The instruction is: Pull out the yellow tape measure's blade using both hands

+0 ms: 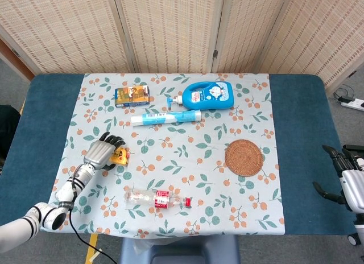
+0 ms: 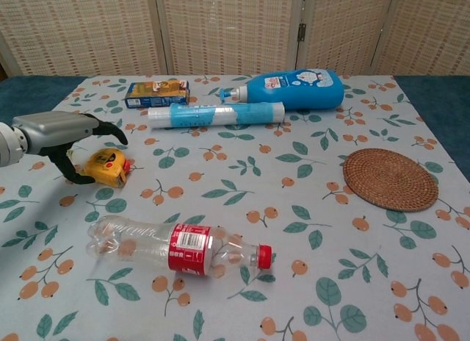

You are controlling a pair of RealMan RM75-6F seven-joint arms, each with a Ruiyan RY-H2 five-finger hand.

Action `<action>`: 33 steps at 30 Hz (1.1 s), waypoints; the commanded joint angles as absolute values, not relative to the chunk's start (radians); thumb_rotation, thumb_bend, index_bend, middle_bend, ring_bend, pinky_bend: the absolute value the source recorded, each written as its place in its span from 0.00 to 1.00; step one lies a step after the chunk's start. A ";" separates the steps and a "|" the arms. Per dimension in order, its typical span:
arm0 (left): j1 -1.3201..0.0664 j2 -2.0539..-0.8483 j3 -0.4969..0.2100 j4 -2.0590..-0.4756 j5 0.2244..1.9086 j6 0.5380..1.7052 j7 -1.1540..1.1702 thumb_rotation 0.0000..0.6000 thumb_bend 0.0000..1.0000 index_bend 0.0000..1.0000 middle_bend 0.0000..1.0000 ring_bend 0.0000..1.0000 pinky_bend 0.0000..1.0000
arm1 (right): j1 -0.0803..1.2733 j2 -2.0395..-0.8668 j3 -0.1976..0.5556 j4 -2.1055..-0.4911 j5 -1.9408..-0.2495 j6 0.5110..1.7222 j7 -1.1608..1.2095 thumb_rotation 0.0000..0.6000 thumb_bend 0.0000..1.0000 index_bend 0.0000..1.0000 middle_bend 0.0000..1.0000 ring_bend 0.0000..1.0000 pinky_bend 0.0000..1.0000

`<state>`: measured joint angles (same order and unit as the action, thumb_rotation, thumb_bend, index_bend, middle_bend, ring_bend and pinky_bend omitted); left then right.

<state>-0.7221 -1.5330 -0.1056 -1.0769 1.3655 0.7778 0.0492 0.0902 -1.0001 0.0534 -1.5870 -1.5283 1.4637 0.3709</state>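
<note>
The yellow tape measure (image 2: pixel 107 167) lay left on the floral tablecloth (image 2: pixel 242 187), before the small printed box (image 2: pixel 155 92), behind the clear plastic bottle (image 2: pixel 176 247), with the round woven coaster (image 2: pixel 390 179) far right.

yellow tape measure (image 2: pixel 107 167), floral tablecloth (image 2: pixel 294 209), blue bottle (image 2: pixel 294 88)
</note>
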 commanded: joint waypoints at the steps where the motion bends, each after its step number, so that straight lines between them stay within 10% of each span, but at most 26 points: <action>1: -0.722 -1.539 -0.104 -1.065 1.354 0.777 0.048 1.00 0.32 0.23 0.19 0.16 0.00 | 0.089 -1.003 0.053 -1.583 -1.527 1.464 0.374 1.00 0.34 0.06 0.13 0.15 0.04; 21: -0.725 -1.580 -0.125 -1.047 1.356 0.846 -0.054 1.00 0.34 0.51 0.46 0.35 0.02 | 0.098 -1.001 0.056 -1.592 -1.544 1.457 0.373 1.00 0.34 0.06 0.14 0.15 0.04; 33: -0.714 -1.468 -0.247 -1.516 1.217 0.940 0.023 1.00 0.34 0.51 0.49 0.38 0.05 | 0.244 -1.062 0.121 -1.765 -1.636 1.389 0.229 1.00 0.34 0.06 0.14 0.15 0.04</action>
